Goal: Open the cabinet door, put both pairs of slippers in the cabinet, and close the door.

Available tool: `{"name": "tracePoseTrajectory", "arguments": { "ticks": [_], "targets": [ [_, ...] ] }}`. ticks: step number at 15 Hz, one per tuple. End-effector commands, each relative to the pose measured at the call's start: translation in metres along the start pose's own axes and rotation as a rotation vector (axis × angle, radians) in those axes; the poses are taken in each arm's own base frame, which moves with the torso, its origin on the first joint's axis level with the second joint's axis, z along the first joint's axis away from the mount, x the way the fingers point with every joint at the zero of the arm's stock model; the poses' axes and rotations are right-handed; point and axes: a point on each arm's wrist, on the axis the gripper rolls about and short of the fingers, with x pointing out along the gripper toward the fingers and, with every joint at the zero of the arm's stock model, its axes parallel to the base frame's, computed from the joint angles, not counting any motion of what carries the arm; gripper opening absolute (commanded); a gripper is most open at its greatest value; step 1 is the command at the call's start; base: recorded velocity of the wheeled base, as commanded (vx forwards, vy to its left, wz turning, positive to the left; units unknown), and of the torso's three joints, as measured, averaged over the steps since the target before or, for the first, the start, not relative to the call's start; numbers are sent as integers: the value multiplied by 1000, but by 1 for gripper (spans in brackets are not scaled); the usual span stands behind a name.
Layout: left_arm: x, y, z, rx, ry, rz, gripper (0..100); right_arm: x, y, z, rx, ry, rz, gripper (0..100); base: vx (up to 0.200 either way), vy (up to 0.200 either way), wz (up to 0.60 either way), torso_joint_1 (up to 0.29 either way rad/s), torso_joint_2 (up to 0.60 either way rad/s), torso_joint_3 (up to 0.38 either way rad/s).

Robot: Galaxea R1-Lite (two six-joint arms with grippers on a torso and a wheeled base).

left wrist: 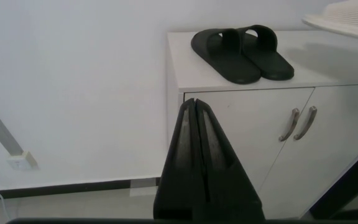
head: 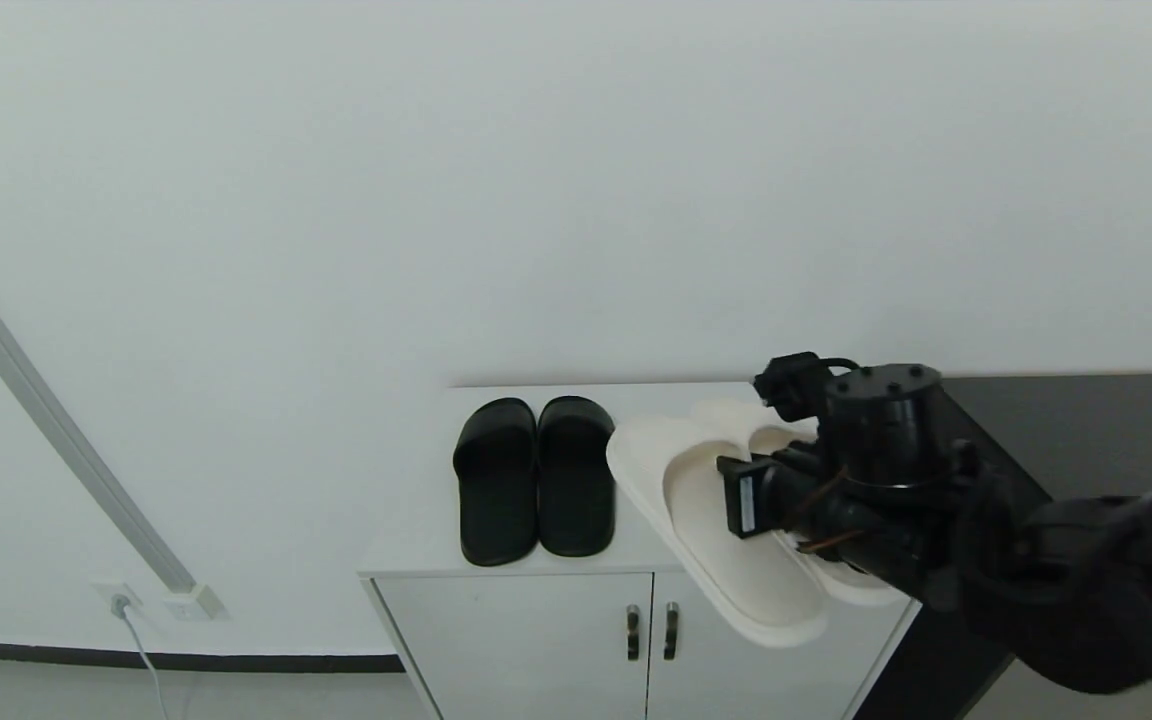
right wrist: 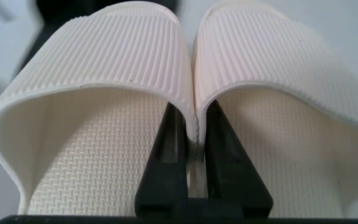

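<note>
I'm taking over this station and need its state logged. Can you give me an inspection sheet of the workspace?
Surface: cabinet top white, bearing the black slippers.
Job's things: black slippers side by side; white slippers tilted, jutting past the front edge; cabinet doors shut.
Clutter: nothing seen.
Grippers: right gripper shut on the white slippers' adjoining straps; left gripper shut, empty, before the cabinet.
Cables: cord plugged into wall outlet.
Surroundings: white wall, slanted trunking.
</note>
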Motion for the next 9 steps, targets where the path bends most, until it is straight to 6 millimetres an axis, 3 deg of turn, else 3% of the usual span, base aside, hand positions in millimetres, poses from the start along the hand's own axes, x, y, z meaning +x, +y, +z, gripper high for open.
{"name": "tracePoseTrajectory", "arguments": {
  "ticks": [1,3,8,9],
  "targets": [
    [0,0,0,0,2,0,0,-77,-10,-1,-5,-26,191,0,0,0,0,0,0,0],
    [0,0,0,2,2,0,0,-95,-14,-11,-49,-12,243,0,0,0,0,0,0,0],
    [0,0,0,2,2,0,0,-96,-14,-22,-99,28,270,0,0,0,0,0,0,0],
    [0,0,0,2,2,0,0,-96,-14,-23,-100,32,269,0,-200,0,0,2,-2,2]
  ]
}}
